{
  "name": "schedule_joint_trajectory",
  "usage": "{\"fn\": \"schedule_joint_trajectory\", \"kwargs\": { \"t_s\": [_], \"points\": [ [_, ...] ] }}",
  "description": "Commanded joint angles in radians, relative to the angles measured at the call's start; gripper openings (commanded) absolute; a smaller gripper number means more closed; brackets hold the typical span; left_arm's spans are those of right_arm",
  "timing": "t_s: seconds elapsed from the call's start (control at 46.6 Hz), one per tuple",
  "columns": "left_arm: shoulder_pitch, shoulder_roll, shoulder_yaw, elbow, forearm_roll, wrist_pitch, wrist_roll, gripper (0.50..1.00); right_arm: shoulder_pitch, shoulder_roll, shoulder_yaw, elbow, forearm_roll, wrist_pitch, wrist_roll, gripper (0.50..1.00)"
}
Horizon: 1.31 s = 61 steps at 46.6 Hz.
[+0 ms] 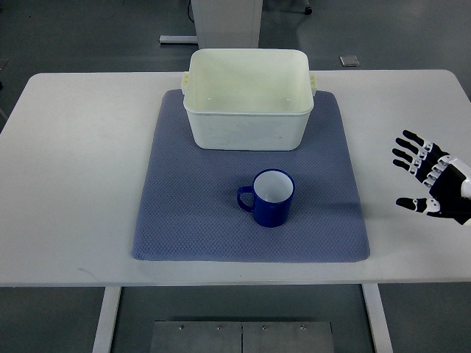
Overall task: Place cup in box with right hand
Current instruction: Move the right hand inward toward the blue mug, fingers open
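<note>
Only the right hand (433, 181) shows, a black and white robot hand entering from the right edge of the overhead view. Its fingers (407, 152) are spread apart and hold nothing, and it hovers over bare white table (73, 162), just off the right edge of the mat (184, 206).

Nothing stands between the hand and the cup (271, 197). The cup sits to the hand's left, well apart from it, upright on the near half of the mat. Its handle (245, 198) points away from the hand, toward the left of the view.

Further from the hand, up and to the left, the box (248, 110) rests on the far edge of the mat, its back part reaching onto the table. Box and cup are near each other but do not touch.

The box looks empty, showing only its pale inner floor. The cup also appears empty, with a white inside.

The cup is glossy dark blue and round. The box is cream-coloured plastic, rectangular with rounded corners and small lugs at its sides. The mat is blue-grey, square, with a fine woven texture. The table top is smooth, with rounded corners.
</note>
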Motion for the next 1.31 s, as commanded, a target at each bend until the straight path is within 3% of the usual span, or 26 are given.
{"fn": "schedule_joint_trajectory", "kwargs": {
  "t_s": [0.0,0.215,0.387,1.289],
  "points": [
    [0.000,0.000,0.000,0.000,0.000,0.000,0.001,1.000,0.014,0.001,-0.047,0.010,-0.031,-0.046,-0.002,1.000],
    [0.000,0.000,0.000,0.000,0.000,0.000,0.000,1.000,0.100,0.005,-0.186,0.011,-0.056,-0.174,0.000,1.000],
    [0.000,0.000,0.000,0.000,0.000,0.000,0.000,1.000,0.149,0.006,-0.232,0.011,-0.056,-0.218,0.000,1.000],
    [0.000,0.000,0.000,0.000,0.000,0.000,0.000,1.000,0.194,0.005,-0.291,0.017,-0.056,-0.226,0.000,1.000]
  ]
}}
